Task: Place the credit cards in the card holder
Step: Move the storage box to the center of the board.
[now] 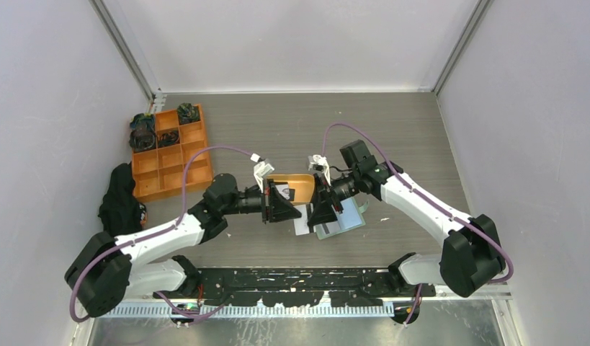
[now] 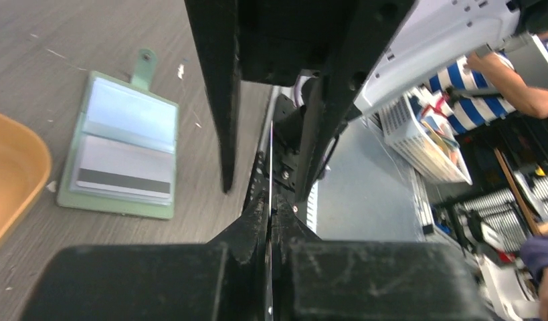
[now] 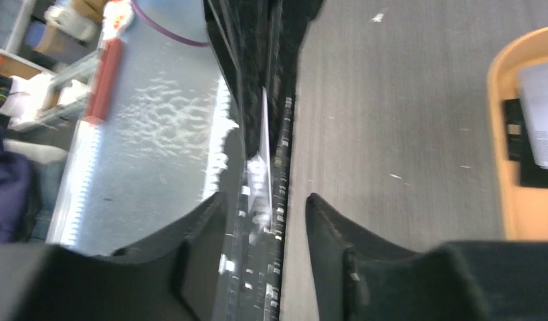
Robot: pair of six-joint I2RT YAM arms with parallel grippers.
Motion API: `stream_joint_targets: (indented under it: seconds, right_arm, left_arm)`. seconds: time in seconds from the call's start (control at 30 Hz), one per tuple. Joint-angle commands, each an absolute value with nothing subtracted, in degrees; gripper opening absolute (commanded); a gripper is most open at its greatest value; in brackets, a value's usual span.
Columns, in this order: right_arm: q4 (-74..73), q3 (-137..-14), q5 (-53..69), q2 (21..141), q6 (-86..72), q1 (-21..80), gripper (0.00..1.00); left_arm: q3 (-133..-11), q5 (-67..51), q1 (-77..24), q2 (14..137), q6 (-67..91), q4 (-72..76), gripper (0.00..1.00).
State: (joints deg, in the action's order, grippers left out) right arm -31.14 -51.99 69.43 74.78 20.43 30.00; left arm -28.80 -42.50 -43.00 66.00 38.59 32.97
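Left fingers (image 2: 279, 221) are clamped on one credit card (image 3: 265, 137), held edge-on above the worktop (image 2: 50, 40). Right fingers (image 3: 316, 207) stand apart either side of it, no pinch. Card looks thin, stiff, light and slick, so grip the flat faces near a short edge.

Card holder (image 2: 120, 150) lies open, approx 4 o'clock of the orange tray (image 3: 518, 214). Left wrist and top cams show what looks like a striped card in its pocket. Right wrist and top cams show spare cards (image 3: 540, 114) in the tray.
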Motion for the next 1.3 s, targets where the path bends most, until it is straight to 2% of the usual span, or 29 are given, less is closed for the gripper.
stream_joint_targets:
  seconds: [0.0, 0.1, 0.23, 0.3, 0.37, 0.53, 0.63, 0.77, 0.97, 1.27]
  right_arm:
    - [-42.2, -58.4, 60.6, 72.6, 34.5, 25.9, 0.62]
    - [-47.6, -59.3, 49.3, 69.2, 43.0, 21.3, 0.68]
    - [-45.3, -52.0, 35.1, 64.9, 53.2, 20.4, 0.75]
    - [-50.3, -49.9, 32.5, 65.3, 66.1, 19.8, 0.83]
    - [-54.1, -49.0, 30.0, 66.4, 73.5, 19.3, 0.88]
    - [-55.9, -47.3, 27.1, 68.4, 78.2, 18.6, 0.89]
    - [-53.4, -45.3, 23.1, 69.6, 79.9, 18.5, 0.9]
    - [-53.5, -46.1, 26.7, 69.8, 78.7, 18.5, 0.89]
    - [-53.9, -46.0, 30.6, 69.1, 79.5, 18.6, 0.86]
    - [-54.7, -46.1, 31.4, 68.5, 80.9, 18.5, 0.84]
  left_arm:
    - [-23.5, -32.1, -43.0, 59.6, 42.4, 37.5, 0.0]
    - [-15.8, -24.6, -43.4, 57.5, 49.7, 42.7, 0.0]
    - [-12.2, -13.8, -48.9, 57.8, 53.4, 45.6, 0.0]
    - [-12.3, -7.3, -53.5, 59.0, 53.6, 45.4, 0.0]
    - [-11.7, 0.9, -58.0, 61.0, 56.0, 46.1, 0.0]
    - [-9.4, 13.6, -64.9, 68.8, 60.7, 53.6, 0.0]
    - [-8.7, 15.5, -65.0, 75.1, 63.3, 57.5, 0.0]
    - [-7.4, 17.2, -63.7, 80.5, 66.4, 59.8, 0.0]
    - [-6.1, 13.4, -54.5, 84.3, 72.0, 60.9, 0.0]
    - [-12.0, 7.9, -45.3, 88.2, 77.4, 58.6, 0.0]
